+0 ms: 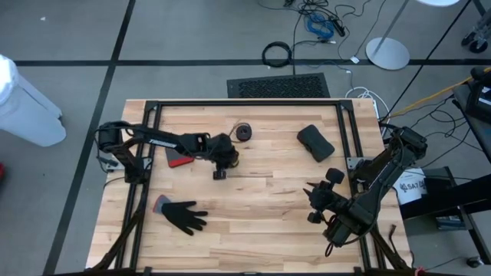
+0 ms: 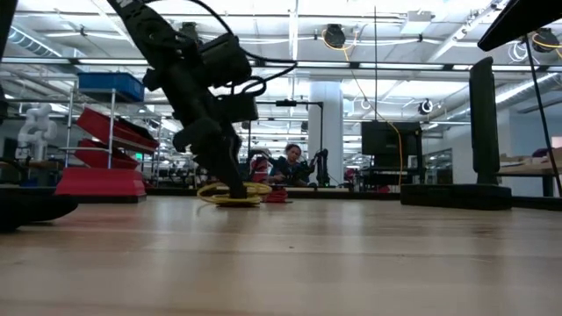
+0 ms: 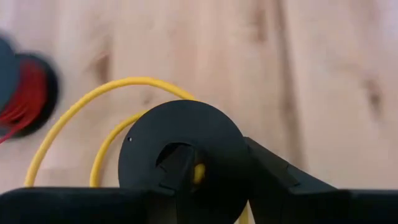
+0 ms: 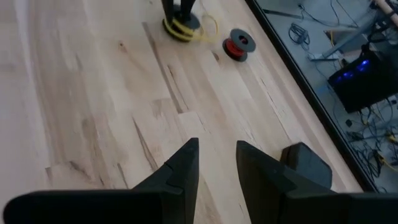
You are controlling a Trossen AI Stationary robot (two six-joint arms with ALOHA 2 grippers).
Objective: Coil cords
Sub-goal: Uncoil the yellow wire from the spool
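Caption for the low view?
Left pincer down on the yellow cord coiled on the wooden table.

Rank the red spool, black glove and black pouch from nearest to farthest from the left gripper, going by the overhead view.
From the left gripper:
1. Red spool, just beyond it, toward the table's far edge.
2. Black glove, toward the near edge on the left.
3. Black pouch, off to the right.

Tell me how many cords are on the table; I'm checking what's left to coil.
1 that I can see: the yellow cord near the table's middle, under the left gripper, beside the red spool. A black cord may be hidden; I cannot pick one out.
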